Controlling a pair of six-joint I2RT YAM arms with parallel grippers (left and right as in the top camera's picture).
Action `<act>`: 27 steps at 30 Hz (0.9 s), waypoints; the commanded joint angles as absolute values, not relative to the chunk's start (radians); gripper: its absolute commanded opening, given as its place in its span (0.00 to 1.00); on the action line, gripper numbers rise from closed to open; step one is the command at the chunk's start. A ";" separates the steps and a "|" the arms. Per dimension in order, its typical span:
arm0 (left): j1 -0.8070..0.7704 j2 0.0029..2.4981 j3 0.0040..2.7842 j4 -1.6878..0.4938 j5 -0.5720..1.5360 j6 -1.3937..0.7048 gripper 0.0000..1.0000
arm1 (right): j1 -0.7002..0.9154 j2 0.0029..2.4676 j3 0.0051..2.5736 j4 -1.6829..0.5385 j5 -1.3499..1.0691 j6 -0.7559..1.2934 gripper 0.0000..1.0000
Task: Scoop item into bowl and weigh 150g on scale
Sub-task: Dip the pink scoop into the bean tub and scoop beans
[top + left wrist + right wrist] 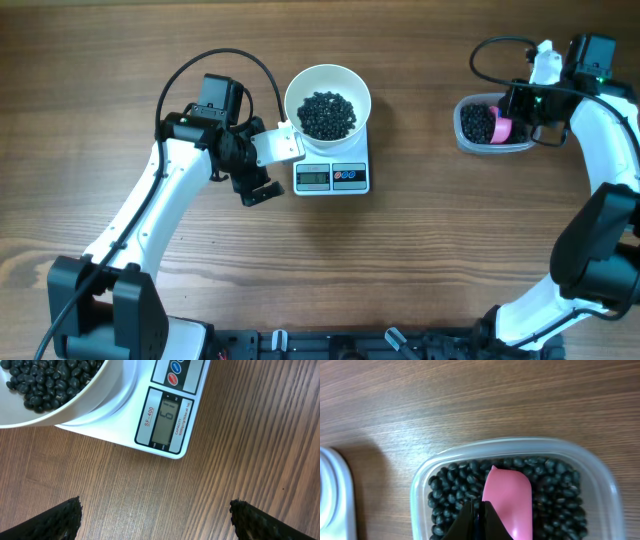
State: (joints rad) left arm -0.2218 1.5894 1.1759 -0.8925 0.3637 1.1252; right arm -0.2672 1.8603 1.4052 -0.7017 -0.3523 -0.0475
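The white bowl (296,88) stands on the white scale (332,178) and holds a heap of black beans (327,115). My left gripper (275,163) hovers open just left of the scale. In the left wrist view its fingertips (60,520) are spread wide over bare wood, with the scale's display (167,417), the bowl (100,395) and its beans (45,380) ahead. My right gripper (512,112) is shut over the clear tub (465,142) of beans (450,490). The pink scoop (507,495) is held in the right gripper (479,510).
The tub's rim (420,487) surrounds the scoop. A white rounded edge (332,495) shows at the left of the right wrist view. Black cables (215,60) arc above the left arm. Bare wood separates scale and tub.
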 commanded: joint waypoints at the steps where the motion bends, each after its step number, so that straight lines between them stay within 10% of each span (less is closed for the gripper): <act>1: -0.227 1.586 1.185 -0.892 0.376 1.145 1.00 | -0.252 1.922 1.366 -0.732 -0.441 -0.047 0.04; 27: -0.227 1.586 1.185 -0.892 0.376 1.145 1.00 | -0.630 1.922 1.366 -0.737 -0.899 0.003 0.04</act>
